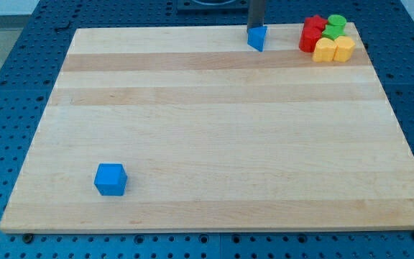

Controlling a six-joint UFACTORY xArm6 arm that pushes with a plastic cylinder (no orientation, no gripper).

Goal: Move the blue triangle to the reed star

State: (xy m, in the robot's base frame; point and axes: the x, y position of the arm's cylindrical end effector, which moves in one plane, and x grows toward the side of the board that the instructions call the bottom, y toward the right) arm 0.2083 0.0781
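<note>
The blue triangle (256,38) sits near the view's top edge of the wooden board (214,129), right of centre. My tip (255,27) is right behind it, touching its top side. The red star (310,39) lies to the triangle's right, at the left end of a tight cluster in the top right corner. A gap of bare board separates the triangle from the red star.
The cluster also holds a red block (314,24), a green star (331,32), a green cylinder (337,22) and two yellow blocks (324,50) (343,49). A blue cube (111,179) sits at the bottom left.
</note>
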